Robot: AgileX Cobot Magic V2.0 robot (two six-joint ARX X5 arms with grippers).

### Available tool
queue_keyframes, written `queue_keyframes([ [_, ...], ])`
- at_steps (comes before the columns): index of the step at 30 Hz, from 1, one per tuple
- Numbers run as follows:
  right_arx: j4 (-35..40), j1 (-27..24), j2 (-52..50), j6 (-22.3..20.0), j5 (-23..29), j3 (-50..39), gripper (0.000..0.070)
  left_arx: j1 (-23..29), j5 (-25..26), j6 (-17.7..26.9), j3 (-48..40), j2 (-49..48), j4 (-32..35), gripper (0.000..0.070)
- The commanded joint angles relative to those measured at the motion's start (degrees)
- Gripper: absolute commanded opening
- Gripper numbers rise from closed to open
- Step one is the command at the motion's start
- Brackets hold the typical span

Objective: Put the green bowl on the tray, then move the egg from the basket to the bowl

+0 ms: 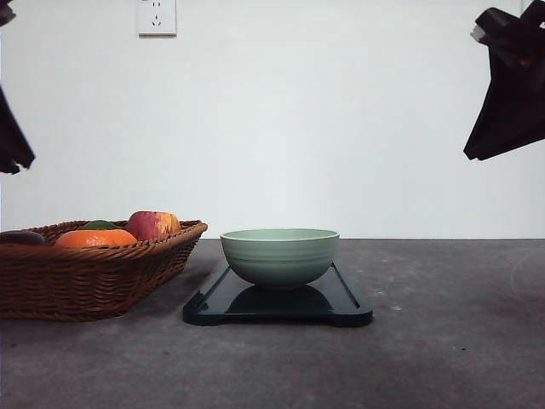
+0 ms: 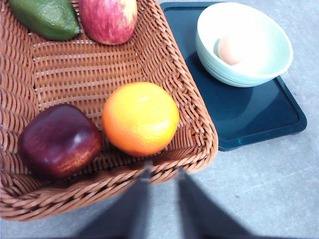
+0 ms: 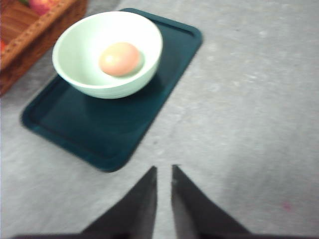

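Green bowl (image 1: 279,256) sits on tray (image 1: 349,298), centre of front frame. Egg (image 3: 120,59) lies inside bowl, upper left of right wrist frame. Basket (image 1: 94,277) at lower left of front frame holds apple (image 2: 108,20), orange fruit (image 2: 140,118), avocado (image 2: 46,17), dark red fruit (image 2: 59,140); no egg seen there. Both steps look done; nothing left but retreat. Left gripper (image 2: 162,174) fingers slightly apart, empty. Right gripper (image 3: 163,172) fingers nearly together, narrow gap, empty.
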Motion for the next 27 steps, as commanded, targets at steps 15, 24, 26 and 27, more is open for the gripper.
queue_keyframes([
  [15, 0.4, 0.3, 0.2, 0.4, -0.1, 0.4, 0.0017, 0.0, 0.0, 1.5, 0.5, -0.9, 0.5, 0.0],
  [24, 0.5, 0.3, 0.2, 0.4, -0.1, 0.4, 0.0017, 10.0, -0.1, 11.3, -4.3, -11.5, 5.6, 0.0],
  [26, 0.5, 0.3, 0.2, 0.4, -0.1, 0.4, 0.0017, 12.9, -0.1, 10.8, -7.1, -15.8, 8.7, 0.0],
  [27, 0.5, 0.3, 0.2, 0.4, -0.1, 0.4, 0.0017, 14.1, -0.1, 10.8, -8.6, -17.9, 10.2, 0.0],
])
